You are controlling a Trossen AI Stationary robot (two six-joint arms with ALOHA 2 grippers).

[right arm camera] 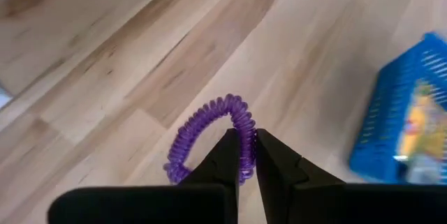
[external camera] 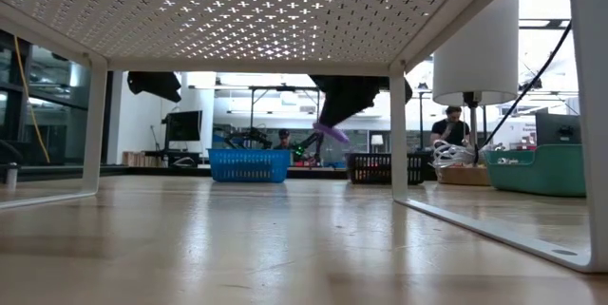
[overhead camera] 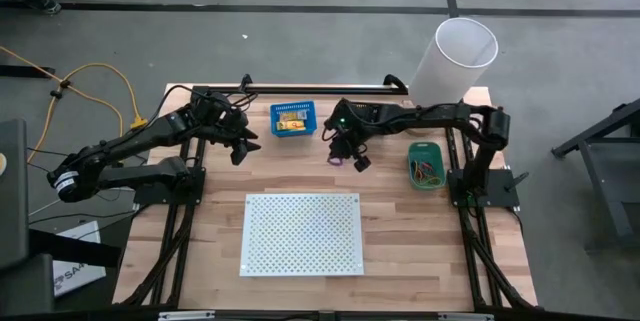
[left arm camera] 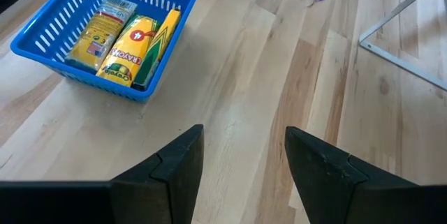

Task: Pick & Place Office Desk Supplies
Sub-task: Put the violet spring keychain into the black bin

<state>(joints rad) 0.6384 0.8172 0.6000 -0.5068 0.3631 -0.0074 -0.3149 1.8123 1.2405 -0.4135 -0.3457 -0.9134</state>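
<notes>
My right gripper (right arm camera: 246, 136) hangs above the table between the blue bin and the green bin and is shut on a purple coiled plastic loop (right arm camera: 209, 123). The high view shows the loop (overhead camera: 335, 160) beside this gripper (overhead camera: 347, 158). The low view shows the loop (external camera: 331, 132) off the table. My left gripper (left arm camera: 244, 140) is open and touches nothing. It hovers over bare wood left of the blue bin (overhead camera: 292, 118). Yellow-orange packets (left arm camera: 129, 42) lie in that bin (left arm camera: 42, 39). Thin coloured rubber bands (overhead camera: 427, 170) lie in the green bin (overhead camera: 425, 151). My right gripper pinches the purple coiled loop between its two fingers on one side of the ring (right arm camera: 245, 128), coming from above and slanting down. The loop is lifted clear of the table. The rest of it curves out past the fingertips (right arm camera: 230, 140).
A large white perforated board (overhead camera: 302, 233) stands on legs on the near half of the table. A black slotted bin (external camera: 370, 167) sits behind the right arm. A white cylinder (overhead camera: 455, 56) stands at the far right corner. Bare wood lies between the bins and the board.
</notes>
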